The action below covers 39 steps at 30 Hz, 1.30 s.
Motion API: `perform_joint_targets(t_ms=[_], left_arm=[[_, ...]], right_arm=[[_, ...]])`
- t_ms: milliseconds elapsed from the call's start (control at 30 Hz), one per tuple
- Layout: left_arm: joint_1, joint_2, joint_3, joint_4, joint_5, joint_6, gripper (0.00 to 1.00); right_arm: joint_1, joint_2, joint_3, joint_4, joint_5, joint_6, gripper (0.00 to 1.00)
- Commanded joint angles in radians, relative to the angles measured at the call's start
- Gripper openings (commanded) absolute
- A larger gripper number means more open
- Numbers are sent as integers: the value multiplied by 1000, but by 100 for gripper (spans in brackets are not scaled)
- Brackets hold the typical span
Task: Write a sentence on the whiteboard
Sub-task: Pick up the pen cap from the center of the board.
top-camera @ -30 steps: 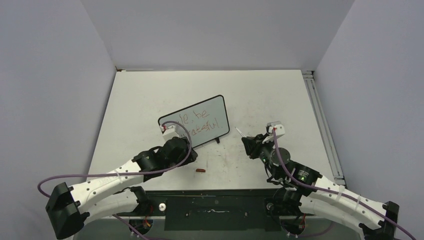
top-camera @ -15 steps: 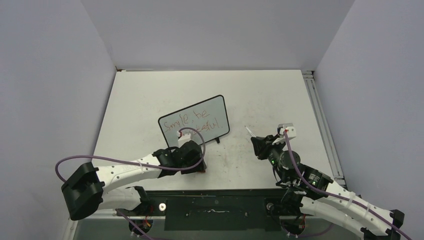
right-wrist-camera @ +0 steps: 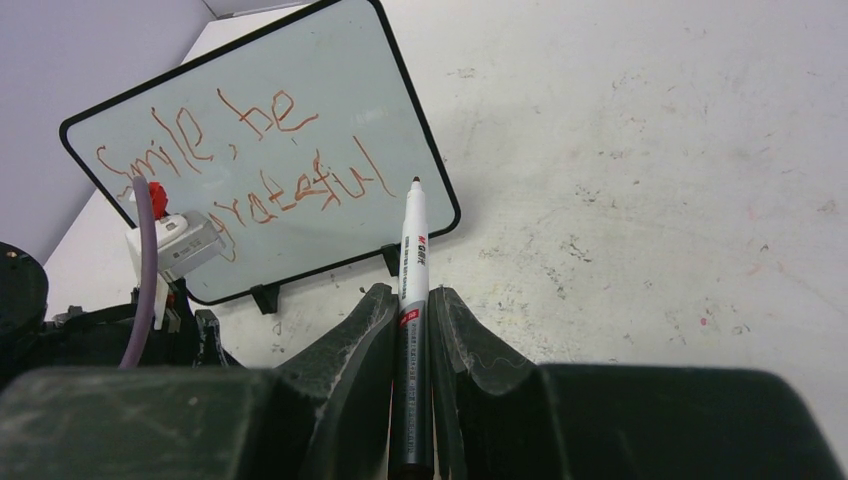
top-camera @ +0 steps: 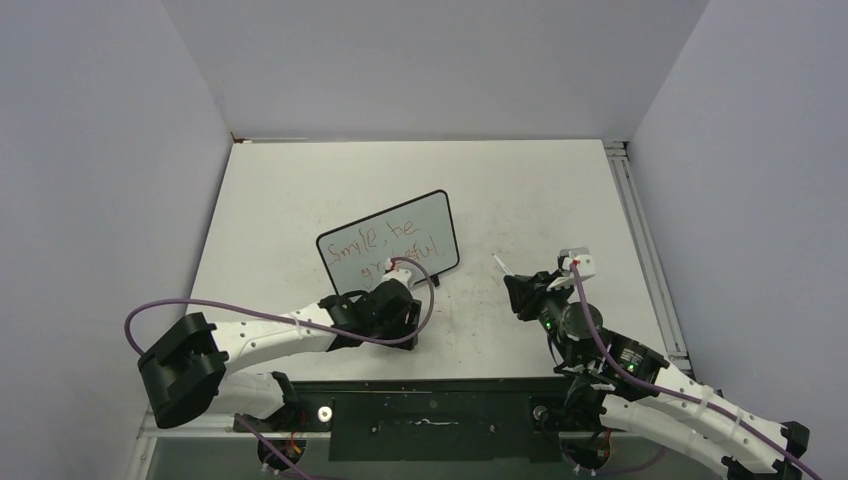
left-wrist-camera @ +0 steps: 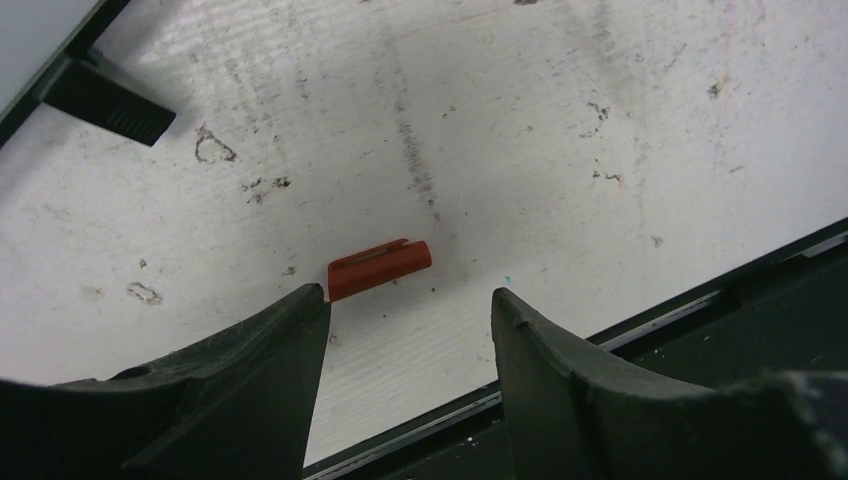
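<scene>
Left wrist view has the left gripper (left-wrist-camera: pixel 408 298) hanging wide-jawed over the cap (left-wrist-camera: pixel 380 268), which lies almost along the closing line; I judge it should turn, centre and lower before pinching. The right gripper (right-wrist-camera: pixel 412 300) clamps the marker (right-wrist-camera: pixel 413 250); the whiteboard (right-wrist-camera: pixel 330 60) stands beyond it, its sentence (right-wrist-camera: pixel 240 165) written.

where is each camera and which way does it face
top external: above and behind, looking down on the table, whiteboard, left arm and right arm.
left wrist: on the left gripper, aimed down at a red cap; its open jaws show.
right wrist: on the right gripper, facing the whiteboard; jaws shut on the marker.
shared: top and right wrist both see the sentence.
</scene>
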Motion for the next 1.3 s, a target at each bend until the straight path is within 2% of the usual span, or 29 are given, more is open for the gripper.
perform_joint_targets(t_ms=[0, 167, 433, 733, 1033, 1267], left_arm=[[-16, 7, 84, -21, 4, 222, 59], [-16, 49, 119, -54, 65, 358, 57], [-16, 87, 113, -53, 108, 423, 52], [-17, 130, 99, -8, 99, 439, 52], [-35, 150, 81, -16, 117, 382, 43], [-62, 135, 67, -5, 38, 323, 41]], right_arm=[[6, -8, 29, 7, 28, 12, 6], [6, -1, 28, 5, 27, 21, 6], [6, -7, 29, 3, 35, 30, 6], [6, -6, 33, -6, 44, 34, 6], [6, -10, 31, -13, 57, 42, 7], [6, -7, 32, -11, 65, 43, 7]])
